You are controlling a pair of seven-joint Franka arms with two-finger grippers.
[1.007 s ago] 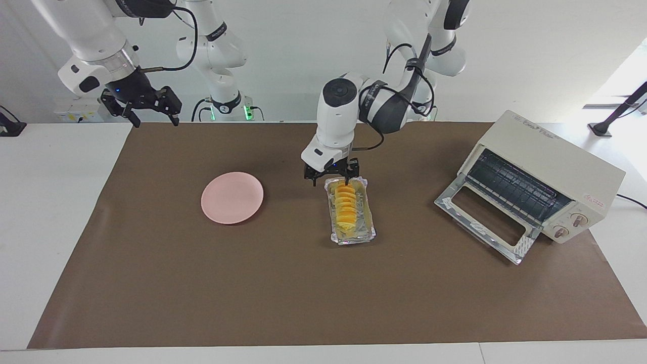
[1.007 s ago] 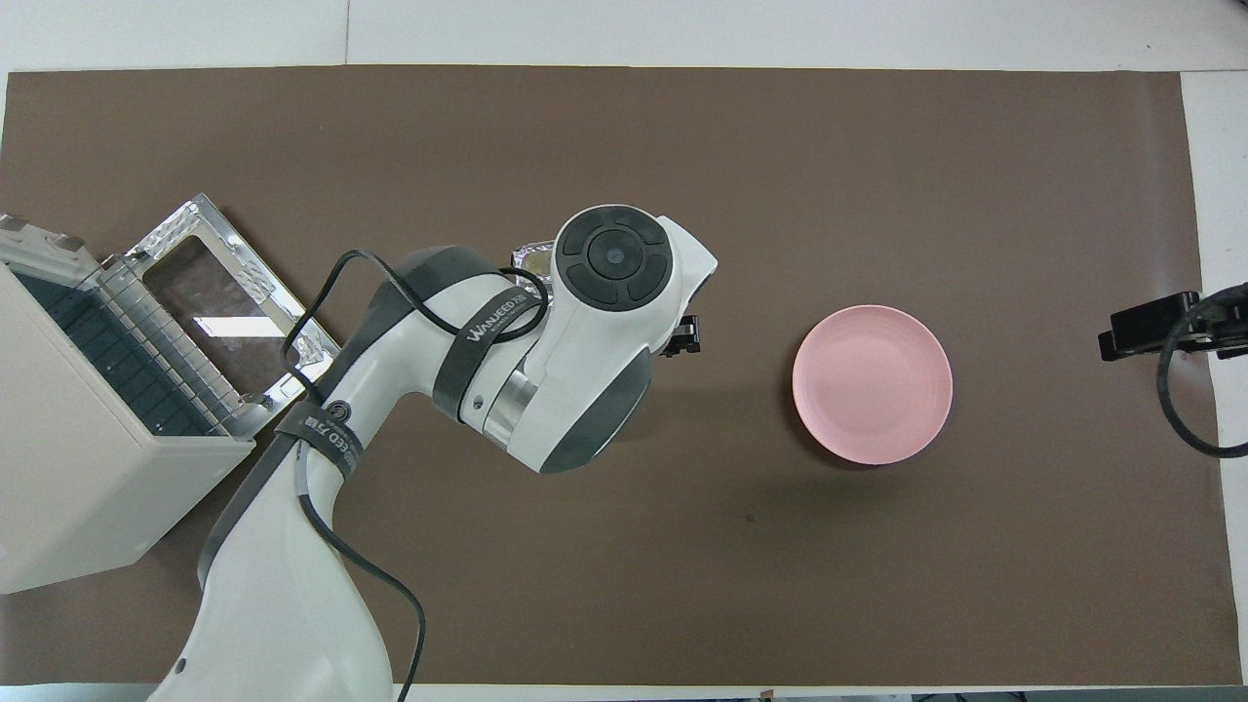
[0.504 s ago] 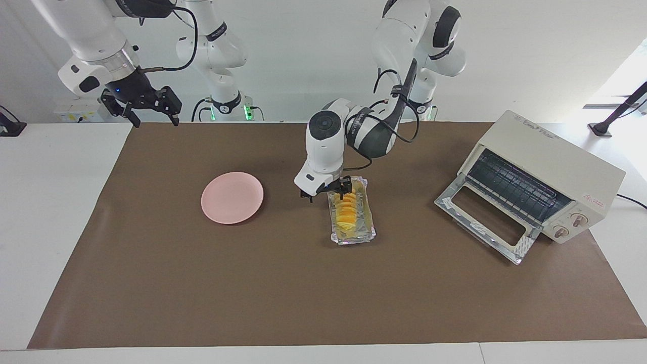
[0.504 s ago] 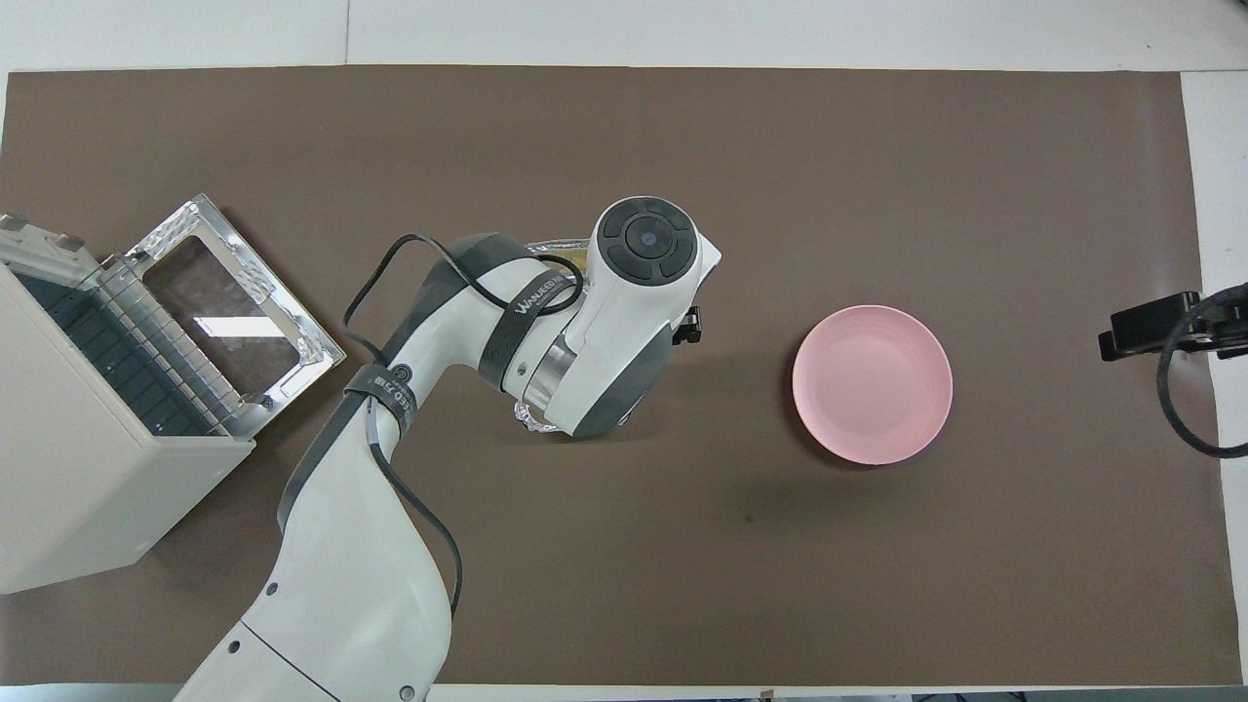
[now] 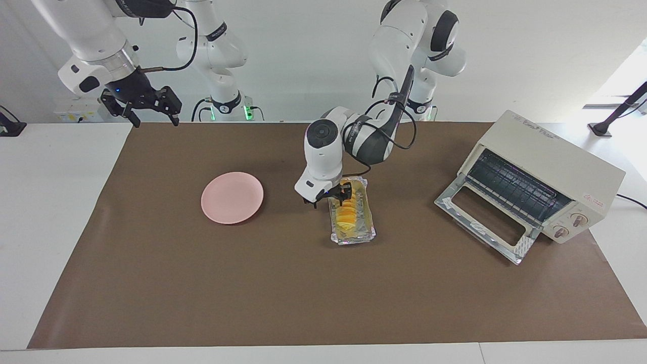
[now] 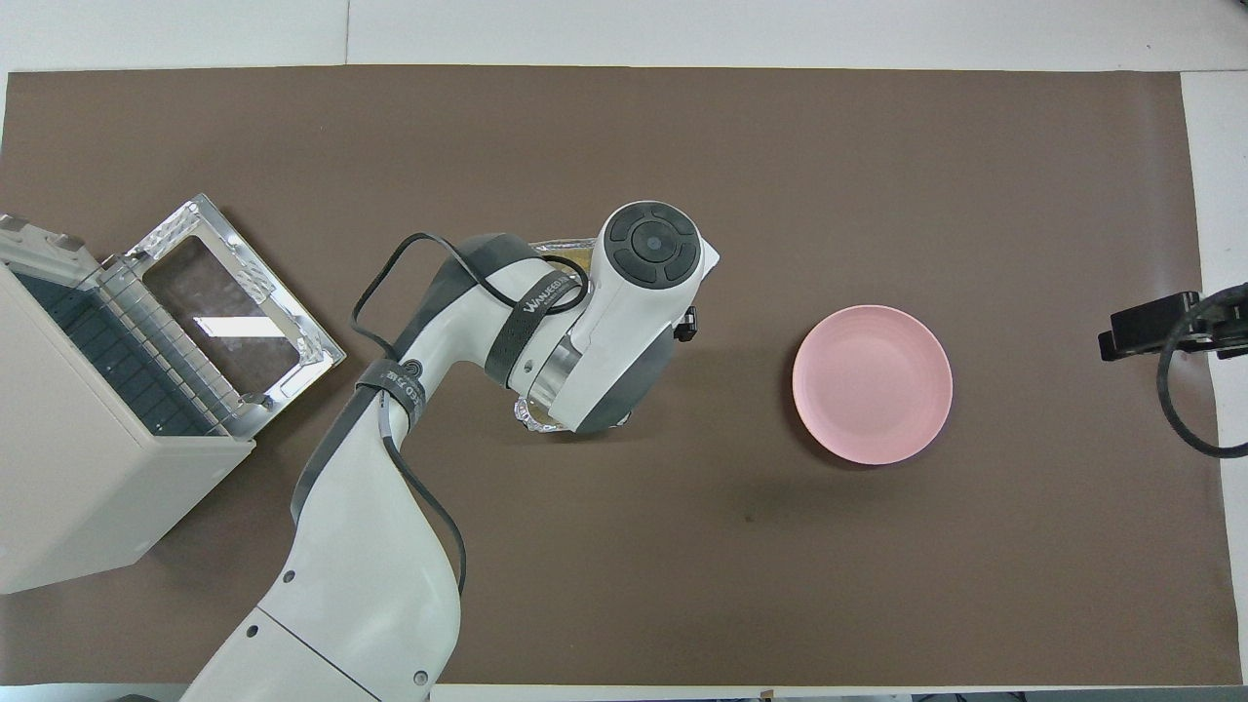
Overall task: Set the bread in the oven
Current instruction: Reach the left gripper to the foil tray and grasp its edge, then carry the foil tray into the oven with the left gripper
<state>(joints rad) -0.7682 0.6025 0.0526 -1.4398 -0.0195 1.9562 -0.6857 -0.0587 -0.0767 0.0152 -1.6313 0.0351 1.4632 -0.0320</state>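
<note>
Straddling ridged yellow bread in crinkled foil tray: left gripper, fingers spread; right gripper open, high at the table's edge, away from the bread.

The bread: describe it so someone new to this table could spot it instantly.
Start at the cream oven with its door dropped open, at the left arm's end of the brown mat. Toward mid-table lies a crinkled foil tray under the left hand. The bread is the yellow-orange sliced loaf inside it, unlike the bare pink plate.

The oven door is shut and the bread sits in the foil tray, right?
No. The oven door is open, folded down flat, as the facing view shows. The bread does sit in the foil tray.
</note>
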